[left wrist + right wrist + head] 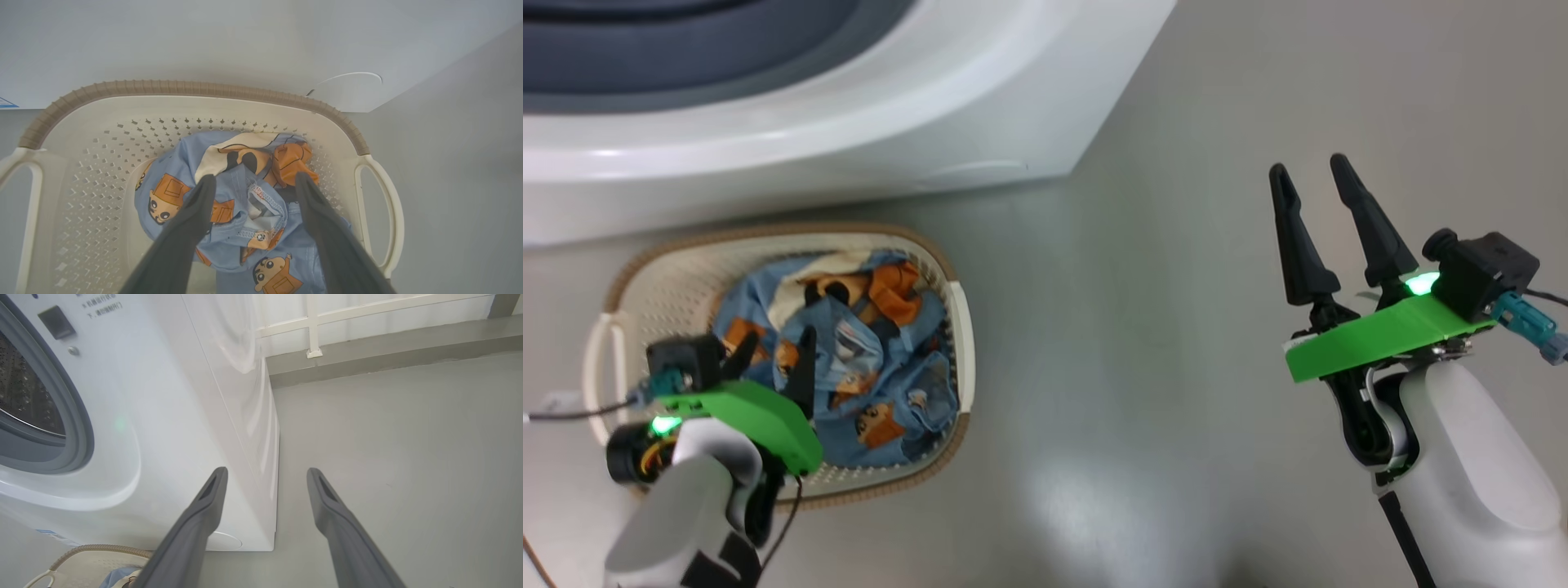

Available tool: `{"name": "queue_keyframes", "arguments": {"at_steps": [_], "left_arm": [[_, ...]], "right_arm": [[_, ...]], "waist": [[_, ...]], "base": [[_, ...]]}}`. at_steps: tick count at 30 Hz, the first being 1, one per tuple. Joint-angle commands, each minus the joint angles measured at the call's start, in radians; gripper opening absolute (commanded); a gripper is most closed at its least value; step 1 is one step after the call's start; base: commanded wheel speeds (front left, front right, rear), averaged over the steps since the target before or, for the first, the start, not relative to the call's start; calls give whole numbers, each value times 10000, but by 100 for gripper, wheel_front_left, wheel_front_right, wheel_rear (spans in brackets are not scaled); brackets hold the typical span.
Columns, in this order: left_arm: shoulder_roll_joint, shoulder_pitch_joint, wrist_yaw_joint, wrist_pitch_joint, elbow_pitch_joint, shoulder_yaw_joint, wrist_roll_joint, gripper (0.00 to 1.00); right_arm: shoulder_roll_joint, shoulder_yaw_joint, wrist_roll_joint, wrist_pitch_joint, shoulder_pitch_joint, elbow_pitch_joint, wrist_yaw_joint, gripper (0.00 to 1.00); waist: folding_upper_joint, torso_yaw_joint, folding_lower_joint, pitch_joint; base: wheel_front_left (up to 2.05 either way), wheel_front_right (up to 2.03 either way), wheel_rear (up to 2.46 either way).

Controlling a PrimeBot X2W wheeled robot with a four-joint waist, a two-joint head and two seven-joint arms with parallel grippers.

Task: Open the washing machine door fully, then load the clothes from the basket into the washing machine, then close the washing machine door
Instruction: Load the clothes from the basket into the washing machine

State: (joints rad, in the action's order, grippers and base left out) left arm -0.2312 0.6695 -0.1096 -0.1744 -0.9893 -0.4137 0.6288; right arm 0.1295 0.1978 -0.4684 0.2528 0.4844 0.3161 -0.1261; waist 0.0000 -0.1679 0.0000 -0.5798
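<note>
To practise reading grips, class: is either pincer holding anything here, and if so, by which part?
Nothing is held. The left pincer hangs open over the light-blue bear-print fabric clothes; the right pincer is open above the grey floor.

Blue bear-print clothes heaped in cream, brown-rimmed basket, just beside white washing machine; drum opening uncovered.
</note>
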Motion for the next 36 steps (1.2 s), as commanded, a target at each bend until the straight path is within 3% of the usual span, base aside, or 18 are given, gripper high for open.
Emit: {"name": "queue_keyframes", "arguments": {"at_steps": [1,15,22,36], "left_arm": [[-259,193,-57,6,-71,184,-101,100],[-680,2414,-13,606,-2444,88,-122,100],[-1125,2860,-59,886,-2758,126,-6,100],[-1102,3363,-203,1012,-2802,-177,243,100]], "right_arm": [[-21,235,97,90,1,-243,-46,100],[-303,572,71,90,774,-598,-46,100],[-489,493,-7,90,809,-734,-46,100],[-652,584,16,90,890,-801,-46,100]], "waist": [[0,-181,0,-673],[0,-921,0,-2642],[0,-1306,0,-3262],[0,-1545,0,-3605]], "base": [[0,0,0],[0,0,0],[0,0,0],[0,0,0]]}}
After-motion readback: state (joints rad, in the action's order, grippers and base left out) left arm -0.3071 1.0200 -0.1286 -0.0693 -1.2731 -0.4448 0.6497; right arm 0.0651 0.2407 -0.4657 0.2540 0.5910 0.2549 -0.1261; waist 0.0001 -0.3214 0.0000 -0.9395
